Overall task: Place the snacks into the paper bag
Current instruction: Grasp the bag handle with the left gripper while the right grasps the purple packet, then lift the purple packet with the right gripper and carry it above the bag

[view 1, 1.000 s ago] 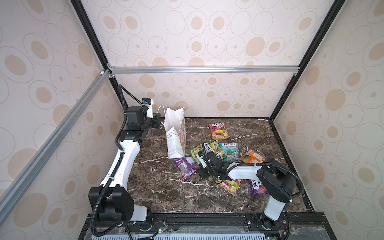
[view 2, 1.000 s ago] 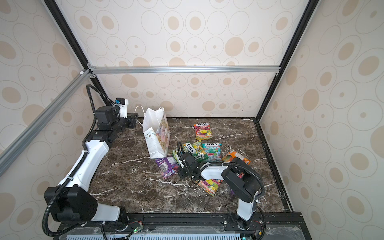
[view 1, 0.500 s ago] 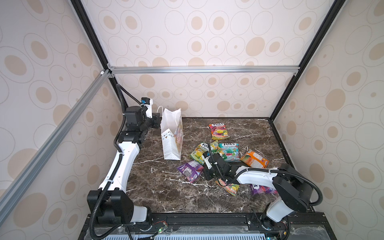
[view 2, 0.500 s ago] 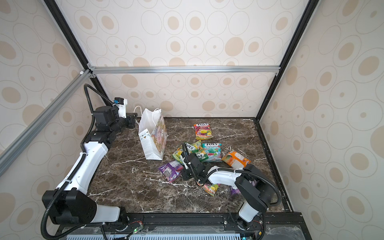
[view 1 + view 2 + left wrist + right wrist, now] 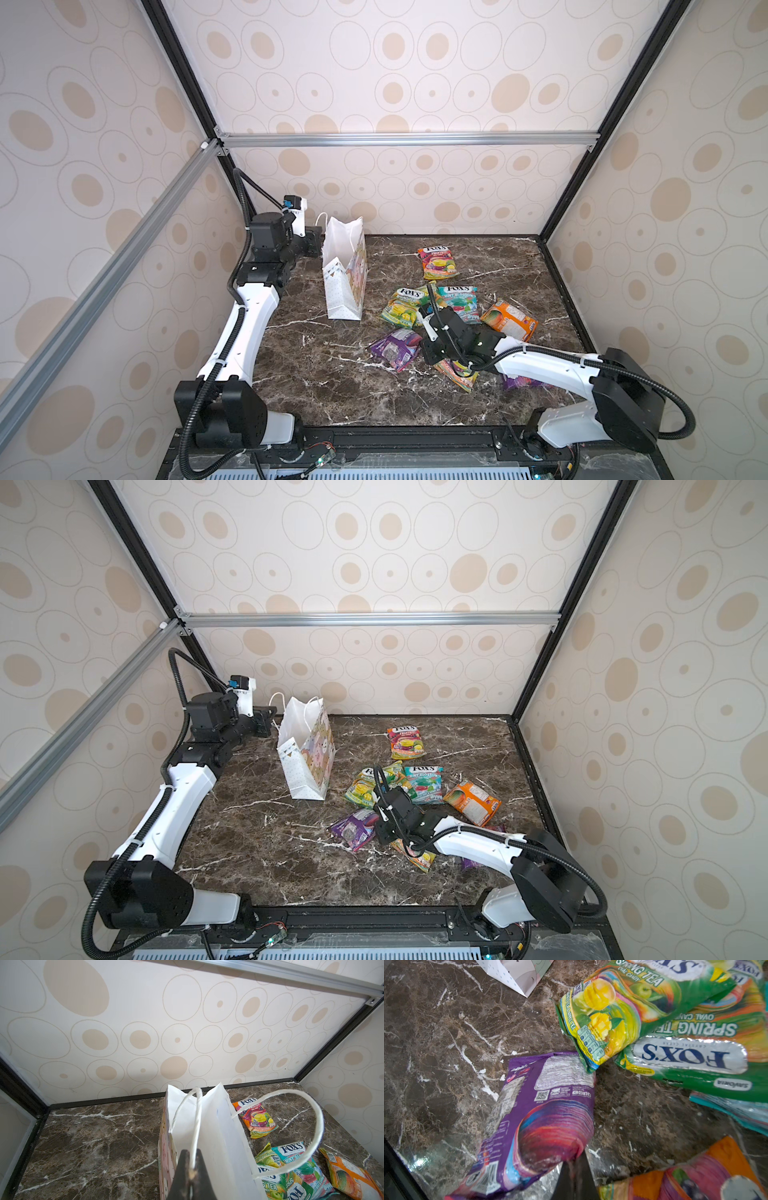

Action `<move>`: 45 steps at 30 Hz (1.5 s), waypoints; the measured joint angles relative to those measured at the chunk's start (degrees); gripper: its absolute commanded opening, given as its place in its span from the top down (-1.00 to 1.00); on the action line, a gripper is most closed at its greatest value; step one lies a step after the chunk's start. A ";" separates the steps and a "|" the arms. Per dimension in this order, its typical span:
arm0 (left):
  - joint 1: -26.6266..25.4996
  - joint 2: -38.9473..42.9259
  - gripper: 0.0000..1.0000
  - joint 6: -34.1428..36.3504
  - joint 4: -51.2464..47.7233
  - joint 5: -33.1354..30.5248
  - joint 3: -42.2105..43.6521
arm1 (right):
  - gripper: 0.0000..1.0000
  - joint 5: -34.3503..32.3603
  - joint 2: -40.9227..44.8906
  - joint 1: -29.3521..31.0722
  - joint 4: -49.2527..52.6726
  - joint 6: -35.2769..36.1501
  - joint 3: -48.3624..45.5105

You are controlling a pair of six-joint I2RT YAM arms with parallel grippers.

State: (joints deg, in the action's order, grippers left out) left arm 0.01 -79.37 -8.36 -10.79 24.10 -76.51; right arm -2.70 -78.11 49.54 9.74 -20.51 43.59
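A dark marble table (image 5: 332, 386) stood walled by cream panels (image 5: 374, 62) with tan ovals; a silver rail (image 5: 407, 139) crossed the back.

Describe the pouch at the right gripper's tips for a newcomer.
Find the white paper bag standing back left on the table; the snacks lie scattered to its right. The purple pouch is the front-left one, pinched at its edge by the right gripper. Unlike the yellow-green packs beside it, it lies back up, showing a QR code.

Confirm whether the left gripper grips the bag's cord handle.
Yes, the left gripper is shut on one white cord handle of the paper bag.
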 measured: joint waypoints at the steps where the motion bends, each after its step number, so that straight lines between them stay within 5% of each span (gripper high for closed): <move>1: 0.00 0.00 1.00 -0.20 0.00 0.33 0.00 | 1.00 -0.15 1.16 0.00 1.25 0.00 0.09; 16: -0.02 1.11 1.00 -1.51 -0.11 7.13 0.57 | 1.00 -2.23 7.08 0.00 13.40 0.33 3.78; 45: -0.02 1.81 1.00 -1.49 -0.09 9.92 0.90 | 1.00 1.88 5.57 0.00 13.66 25.14 31.80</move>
State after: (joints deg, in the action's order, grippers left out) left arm -0.01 -77.56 -9.85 -10.87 34.02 -75.61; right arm -0.82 -72.53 49.54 23.40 4.62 75.40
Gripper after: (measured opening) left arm 0.048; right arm 0.042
